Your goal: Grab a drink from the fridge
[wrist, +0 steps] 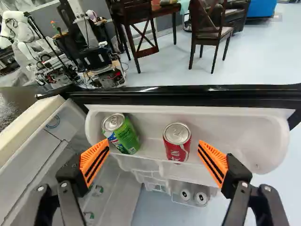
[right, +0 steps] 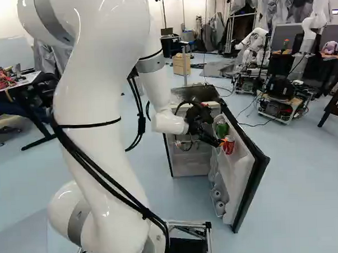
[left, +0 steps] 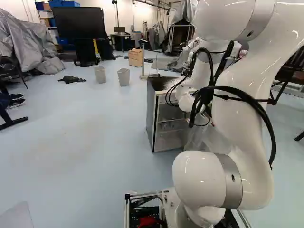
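Looking along the jaws, which stand spread with nothing pinched, we see the red can (wrist: 177,141) upright in the shelf (wrist: 230,136) of the open fridge door (right: 253,162), ahead of the opening but nearer to the orange pad (wrist: 214,161) on the side away from the green can (wrist: 123,134). The green can lies ahead of the other finger, so we judge that the jaws should shift toward the red can's side before advancing, otherwise that finger may knock the green one.
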You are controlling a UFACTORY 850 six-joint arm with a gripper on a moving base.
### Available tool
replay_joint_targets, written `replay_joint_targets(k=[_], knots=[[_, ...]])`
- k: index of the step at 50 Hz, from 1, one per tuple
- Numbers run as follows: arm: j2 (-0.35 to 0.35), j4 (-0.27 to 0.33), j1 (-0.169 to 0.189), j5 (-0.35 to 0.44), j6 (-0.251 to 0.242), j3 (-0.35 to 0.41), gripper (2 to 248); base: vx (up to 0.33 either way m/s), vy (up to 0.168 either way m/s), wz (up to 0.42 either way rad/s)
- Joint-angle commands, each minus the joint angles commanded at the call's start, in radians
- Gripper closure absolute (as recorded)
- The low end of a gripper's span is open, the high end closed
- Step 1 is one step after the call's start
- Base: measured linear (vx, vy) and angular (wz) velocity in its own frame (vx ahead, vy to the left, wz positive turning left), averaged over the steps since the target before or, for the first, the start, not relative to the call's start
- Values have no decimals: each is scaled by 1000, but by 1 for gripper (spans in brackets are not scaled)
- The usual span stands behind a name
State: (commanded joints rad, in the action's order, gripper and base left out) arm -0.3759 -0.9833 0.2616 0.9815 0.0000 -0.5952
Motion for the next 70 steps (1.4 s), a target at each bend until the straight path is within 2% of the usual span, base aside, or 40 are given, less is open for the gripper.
replay_joint_targets(k=[55,70], knots=[[-5,0,72,-43,0,-7,3,0,0,0],[-6,0,77,-55,-2,-9,3,0,0,0]])
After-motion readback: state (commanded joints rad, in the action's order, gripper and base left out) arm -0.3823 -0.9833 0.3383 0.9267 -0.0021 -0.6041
